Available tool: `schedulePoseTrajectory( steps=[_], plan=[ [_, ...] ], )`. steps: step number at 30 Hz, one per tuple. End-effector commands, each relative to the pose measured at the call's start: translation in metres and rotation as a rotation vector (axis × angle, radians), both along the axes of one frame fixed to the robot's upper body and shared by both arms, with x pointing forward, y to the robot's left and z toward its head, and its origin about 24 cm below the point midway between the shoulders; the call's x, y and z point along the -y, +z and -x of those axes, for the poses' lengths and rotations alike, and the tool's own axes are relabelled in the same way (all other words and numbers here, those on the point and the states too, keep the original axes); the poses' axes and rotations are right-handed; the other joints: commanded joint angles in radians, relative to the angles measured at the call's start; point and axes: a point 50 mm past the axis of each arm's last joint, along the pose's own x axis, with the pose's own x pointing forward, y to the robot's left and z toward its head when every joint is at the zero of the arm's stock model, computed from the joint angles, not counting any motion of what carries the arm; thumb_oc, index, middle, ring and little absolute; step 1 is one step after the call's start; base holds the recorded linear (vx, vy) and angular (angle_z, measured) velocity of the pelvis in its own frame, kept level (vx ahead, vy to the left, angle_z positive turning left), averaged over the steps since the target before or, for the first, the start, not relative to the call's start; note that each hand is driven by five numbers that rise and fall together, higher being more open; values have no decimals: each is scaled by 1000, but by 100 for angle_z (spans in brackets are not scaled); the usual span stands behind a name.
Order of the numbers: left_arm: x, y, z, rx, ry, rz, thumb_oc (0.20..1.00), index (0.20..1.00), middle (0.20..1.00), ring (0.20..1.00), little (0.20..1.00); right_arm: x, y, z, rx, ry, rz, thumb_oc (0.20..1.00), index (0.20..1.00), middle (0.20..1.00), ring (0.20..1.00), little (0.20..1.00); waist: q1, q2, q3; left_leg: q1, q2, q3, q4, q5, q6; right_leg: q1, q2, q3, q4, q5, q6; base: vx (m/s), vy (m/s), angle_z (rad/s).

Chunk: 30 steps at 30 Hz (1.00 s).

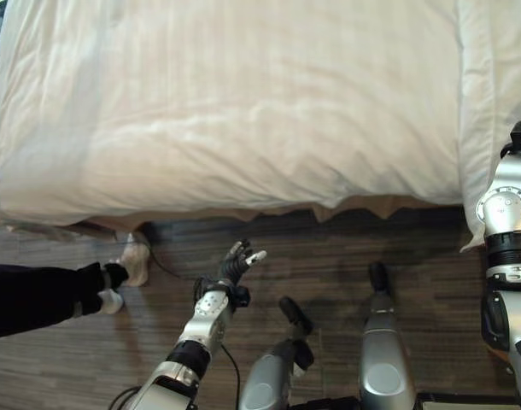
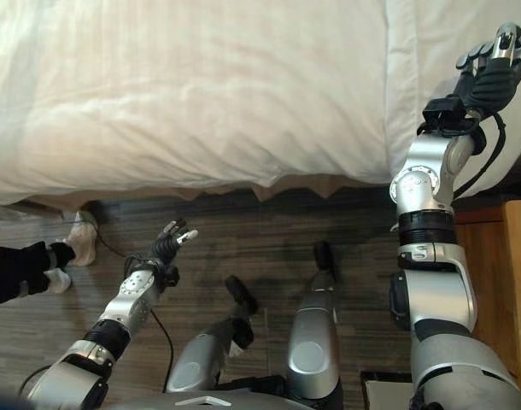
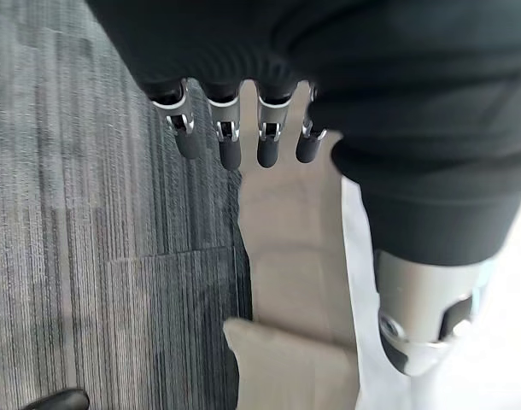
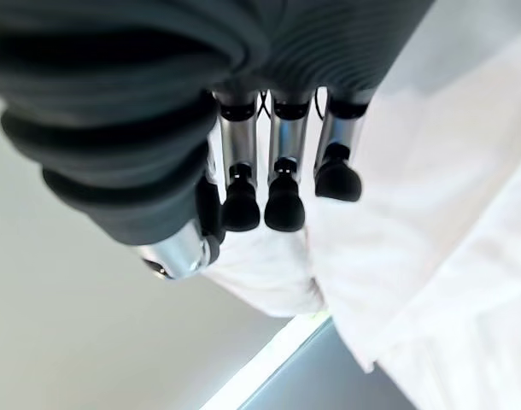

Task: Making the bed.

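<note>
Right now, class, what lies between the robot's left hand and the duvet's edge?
Bare dark floor lies between the left hand and the white duvet, seen in the left eye view.

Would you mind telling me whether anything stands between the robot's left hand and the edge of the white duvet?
Nothing visible does: the left hand hangs open over bare floor just short of the duvet edge.

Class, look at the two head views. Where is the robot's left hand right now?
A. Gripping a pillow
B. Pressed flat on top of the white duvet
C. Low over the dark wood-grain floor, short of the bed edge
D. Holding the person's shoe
C: the left hand hangs with relaxed fingers above the dark wood-grain floor, short of the white duvet, touching nothing.
</note>
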Motion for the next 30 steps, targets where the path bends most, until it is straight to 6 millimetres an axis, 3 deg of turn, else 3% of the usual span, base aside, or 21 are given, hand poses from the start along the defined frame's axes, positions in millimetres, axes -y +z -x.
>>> schedulePoseTrajectory(
  steps=[1,2,3,7,8,11,12,16,20,21,22,23,24,26,28,29,30],
  plan=[
    [-11,27,-12,129,12,14,1000,1000,1000,1000,1000,7,5,-7,-86,-3,63,200,200,200,200,200,1,19,10,85,107,-8,61,-59,-134,-87,-10,-4,32,15,16,0,0,0],
    [-11,27,-12,129,12,14,1000,1000,1000,1000,1000,7,5,-7,-86,-2,64,200,200,200,200,200,1,19,10,84,106,-8,61,-59,-133,-89,-10,-3,33,15,16,-39,45,-4],
    [-11,27,-13,130,15,16,1000,1000,1000,1000,1000,6,-10,-10,-148,12,68,200,200,200,200,200,-3,26,10,79,102,-4,59,-59,-131,-98,-13,0,35,17,17,-12,19,-9],
    [-11,28,-13,130,15,16,1000,1000,1000,1000,1000,7,-9,-10,-148,13,68,200,200,200,200,200,-2,26,10,79,101,-4,59,-59,-131,-99,-13,1,36,17,17,-11,26,-4],
    [-8,36,-26,149,30,24,1000,1000,1000,1000,1000,5,-121,-3,-489,91,-10,200,200,200,200,200,-36,31,10,69,87,-3,56,-68,-126,-119,-20,9,34,24,23,-37,99,1],
    [-8,31,-26,127,69,50,1000,1000,1000,1000,1000,-2,-199,28,-653,126,-121,200,200,200,200,200,-60,7,10,75,80,-5,56,-78,-120,-119,-24,8,39,21,26,-11,76,1],
    [-11,27,-24,111,96,65,1000,1000,1000,1000,1000,2,-240,58,-779,108,-168,200,200,200,200,200,-78,-16,10,93,79,-2,60,-94,-116,-106,-25,8,43,12,29,26,82,-6],
    [-19,15,-14,68,135,84,1000,1000,1000,1000,1000,5,-292,110,-1031,115,-103,200,200,200,200,200,-101,-86,-11,128,77,9,79,-121,-104,-72,-27,5,47,16,29,27,44,-8],
    [-21,4,-3,37,147,74,1000,1000,1000,1000,1000,-14,-319,142,-1183,209,26,200,200,200,200,200,-116,-173,-71,177,76,22,104,-161,-88,-17,-21,-5,43,17,36,73,48,-13],
    [-21,4,-2,35,147,74,1000,1000,1000,1000,1000,-15,-319,142,-1185,209,25,467,467,467,467,467,-116,-175,-72,178,76,22,104,-161,-88,-15,-22,-4,42,17,37,48,51,-10],
    [-21,2,1,30,148,68,1000,1000,1000,1000,1000,-22,-324,148,-1216,248,73,1000,1000,1000,1000,1000,-121,-201,-90,192,75,23,111,-172,-82,-3,-19,-6,43,19,41,62,13,-22],
    [-21,0,4,22,146,53,1000,1000,1000,1000,1000,-40,-330,153,-1234,330,137,1000,1000,1000,1000,1000,-124,-251,-124,214,70,23,119,-189,-68,17,-15,-4,48,27,46,61,14,-25],
    [-22,-1,5,21,146,52,1000,1000,1000,1000,1000,-41,-330,154,-1235,331,136,1000,1000,1000,1000,1000,-124,-253,-124,216,69,23,119,-190,-68,18,-16,-4,48,27,46,29,41,-24],
    [-21,-4,11,9,131,28,1000,1000,1000,1000,1000,-57,-329,157,-1250,407,291,1000,1000,1000,1000,1000,-123,-296,-145,235,67,19,112,-192,-59,30,-18,-7,60,43,61,-41,17,-12],
    [-19,-4,13,10,129,26,1000,1000,1000,1000,1000,-77,-319,151,-1248,479,602,1000,1000,1000,1000,1000,-116,-339,-156,248,67,-1,83,-176,-52,32,-15,-9,103,68,75,-114,-30,10],
    [-19,-9,23,-1,105,25,1000,1000,1000,1000,1000,-100,-308,145,-1180,549,803,1000,1000,1000,1000,1000,-111,-366,-153,264,79,-8,40,-159,-51,18,14,-8,174,111,78,-149,12,35],
    [-12,-12,26,-13,80,11,1000,1000,1000,1000,1000,-116,-303,141,-1135,589,883,1000,1000,1000,1000,1000,-110,-372,-153,266,92,-14,22,-146,-52,12,32,-10,198,111,78,-155,18,38]
  ],
)
